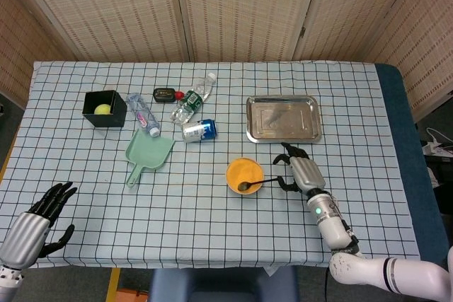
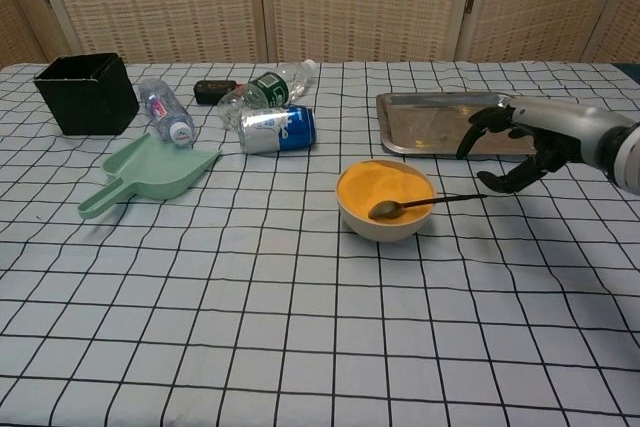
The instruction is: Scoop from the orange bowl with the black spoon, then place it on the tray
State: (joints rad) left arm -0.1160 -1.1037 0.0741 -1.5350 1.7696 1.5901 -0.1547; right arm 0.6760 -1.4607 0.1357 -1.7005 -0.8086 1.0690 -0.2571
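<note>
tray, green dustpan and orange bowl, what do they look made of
Tray: likely stainless steel, since its grey surface is shiny with reflections. Green dustpan: probably plastic, a matte, even mint colour in one moulded piece. Orange bowl: plastic or ceramic, with a pale smooth outside; hard to tell which.

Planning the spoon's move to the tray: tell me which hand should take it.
Right. The right hand is open just beyond the black spoon handle's end, with the tray right behind it. The left hand sits at the table's near-left corner.

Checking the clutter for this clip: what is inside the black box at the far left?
The head view shows a yellow-green ball inside the black box. In the chest view the box's walls hide its inside.
</note>
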